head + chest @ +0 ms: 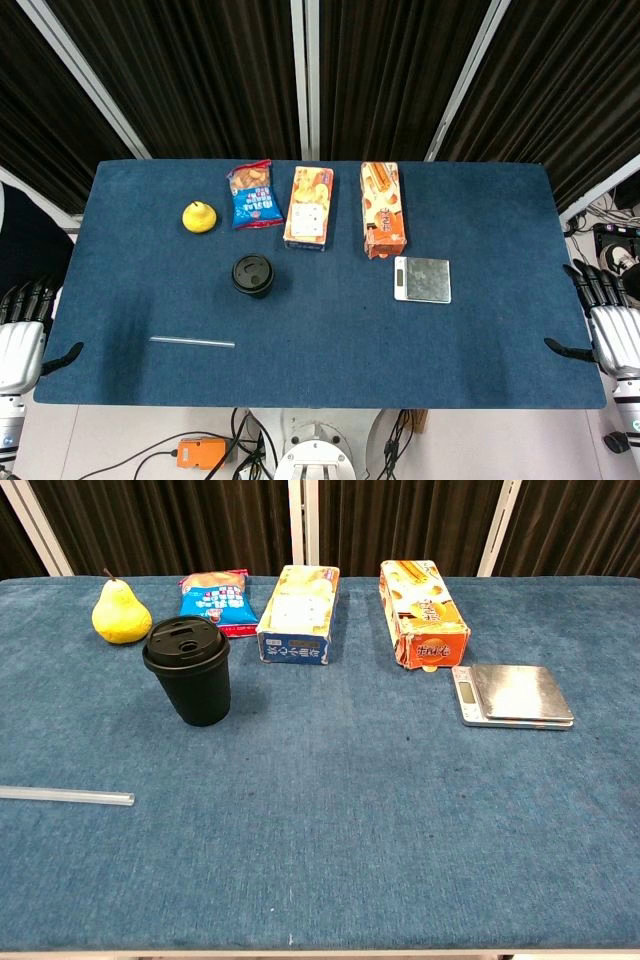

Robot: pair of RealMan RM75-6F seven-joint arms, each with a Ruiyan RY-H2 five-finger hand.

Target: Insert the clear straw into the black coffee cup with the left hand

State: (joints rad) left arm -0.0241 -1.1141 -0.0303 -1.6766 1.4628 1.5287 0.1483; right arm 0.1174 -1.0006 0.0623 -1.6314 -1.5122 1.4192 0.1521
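Note:
The black coffee cup point(253, 275) with its lid stands upright left of the table's middle, and shows large in the chest view as well point(189, 670). The clear straw point(192, 342) lies flat near the front left edge, its right end visible in the chest view point(66, 797). My left hand point(22, 335) hangs off the table's left edge, fingers apart, holding nothing, well left of the straw. Off the right edge my right hand point(608, 325) is open too. Neither hand appears in the chest view.
Along the back stand a yellow pear point(199, 216), a blue snack bag point(254, 194), a blue-and-orange box point(309, 207) and an orange box point(383, 208). A small silver scale point(422, 279) lies right of centre. The blue table cloth point(330, 350) covers the table.

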